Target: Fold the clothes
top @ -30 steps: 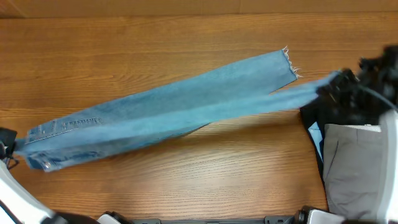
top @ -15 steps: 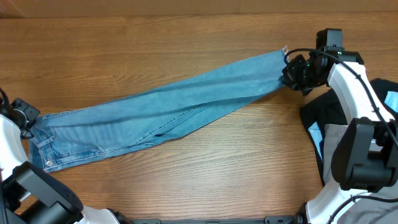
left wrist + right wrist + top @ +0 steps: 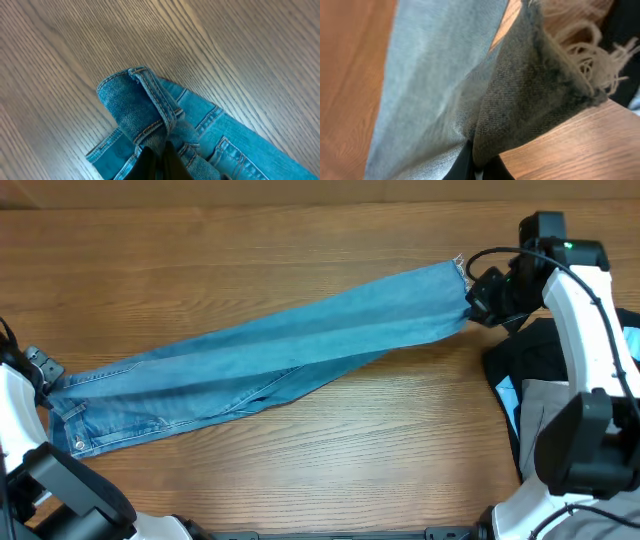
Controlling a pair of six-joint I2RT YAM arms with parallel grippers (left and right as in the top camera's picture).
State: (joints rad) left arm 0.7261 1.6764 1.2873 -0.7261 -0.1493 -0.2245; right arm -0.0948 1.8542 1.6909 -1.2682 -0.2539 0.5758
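The jeans [image 3: 270, 370] lie stretched in a long diagonal band across the bench [image 3: 300, 240], spanning the gap between the two hands. The left hand [image 3: 42, 372] is raised above the bench surface, clamped on the waistband, which bunches into a rolled fold just ahead of its fingertips. The right hand [image 3: 478, 298] reaches inward from its arched arm and is closed on the frayed ankle hem, with denim draping away from its fingers. Behind that hand, under its arm, lie a black garment [image 3: 500, 365] and a grey garment [image 3: 535, 395].
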